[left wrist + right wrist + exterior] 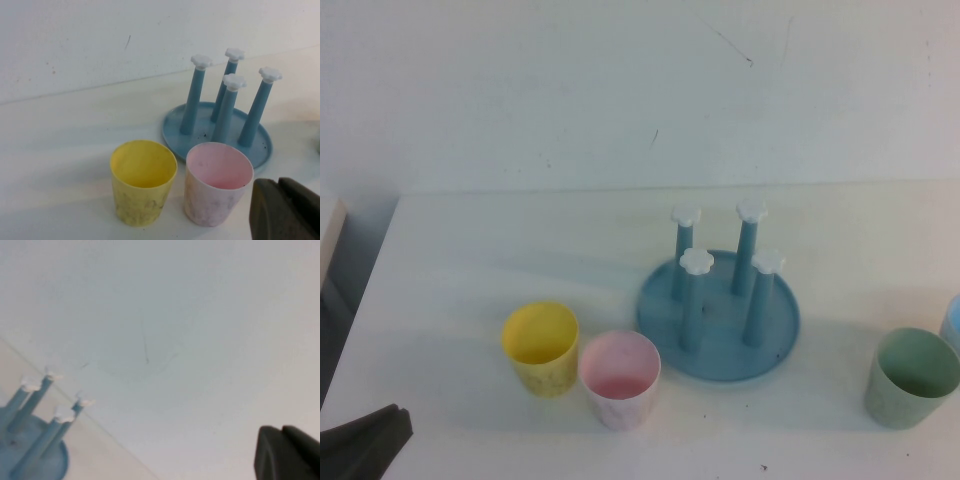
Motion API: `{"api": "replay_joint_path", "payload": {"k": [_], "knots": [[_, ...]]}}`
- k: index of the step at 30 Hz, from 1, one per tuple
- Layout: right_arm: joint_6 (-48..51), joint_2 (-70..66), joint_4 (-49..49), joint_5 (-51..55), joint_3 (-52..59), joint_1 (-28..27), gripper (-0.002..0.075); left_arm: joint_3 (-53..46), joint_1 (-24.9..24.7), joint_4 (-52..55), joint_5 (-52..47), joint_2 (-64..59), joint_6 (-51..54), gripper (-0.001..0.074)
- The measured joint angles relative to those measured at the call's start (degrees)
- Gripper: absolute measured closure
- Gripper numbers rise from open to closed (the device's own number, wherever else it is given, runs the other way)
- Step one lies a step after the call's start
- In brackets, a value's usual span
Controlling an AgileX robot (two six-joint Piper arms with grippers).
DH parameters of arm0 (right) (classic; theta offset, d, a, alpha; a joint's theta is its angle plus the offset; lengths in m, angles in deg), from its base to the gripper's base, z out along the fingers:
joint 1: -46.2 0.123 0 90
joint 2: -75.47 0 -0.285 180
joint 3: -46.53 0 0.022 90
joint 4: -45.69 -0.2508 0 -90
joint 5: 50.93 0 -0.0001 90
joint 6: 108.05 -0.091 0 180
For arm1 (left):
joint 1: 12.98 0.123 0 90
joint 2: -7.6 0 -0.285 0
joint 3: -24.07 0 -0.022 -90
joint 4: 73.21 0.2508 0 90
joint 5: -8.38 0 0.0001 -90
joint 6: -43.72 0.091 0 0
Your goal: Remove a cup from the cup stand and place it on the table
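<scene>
So the pink cup is sitting upright on the worktop, mouth up, just off the near-left edge of the stand. It's not on any peg. Right next to it on its left is a yellow cup, also upright, and the two are so close they look like they're nearly touching, though I can't say for sure if they actually do. The left wrist view shows the same pair side by side, yellow cup and pink cup, with the stand behind them.

The stand itself is a blue round dish with four blue pegs, each with a white flower cap, and all four pegs are bare. From the right wrist view you only catch a corner of the stand against the white wall.

Over on the right side of the worktop there's a green cup, upright, well apart from the stand. Something pale blue pokes in at the right edge just behind it, can't tell what it is.

Left tool is hanging back near the front-left corner, closed with nothing in it. Right tool is up off the worktop pointing toward the wall, also closed and empty.
</scene>
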Motion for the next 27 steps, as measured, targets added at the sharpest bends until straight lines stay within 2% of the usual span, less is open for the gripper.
{"api": "replay_joint_path", "payload": {"k": [7,10,13,18,20,23,27], "knots": [[-0.3,5.0,3.0,-5.2,8.8,0.0,0.0727,0.0,0.0,0.0,0.1,0.0,0.0,0.0736],[-4.6,5.0,4.4,-9.0,13.7,0.0,0.0727,0.0,0.0,0.0,0.1,0.0,0.0,0.0736],[-15.4,5.0,12.5,-16.1,19.5,0.0,0.0727,0.0,0.0,-0.1,0.1,0.0,0.0,0.0736],[-45.2,5.0,32.3,-27.9,29.7,0.0,0.0727,0.0,0.0,-0.1,0.1,0.0,0.1,0.0736],[-55.3,5.0,36.9,-27.3,30.9,0.0,0.0727,0.0,0.0,-0.1,0.1,0.0,0.1,0.0736],[-61.8,5.0,40.3,-22.1,31.3,0.0,0.0727,0.0,0.0,-0.1,0.1,0.0,0.1,0.0736],[-63.8,5.0,41.1,-17.2,31.3,0.0,0.0727,0.0,0.0,-0.1,0.1,0.0,0.1,0.0736]]}}
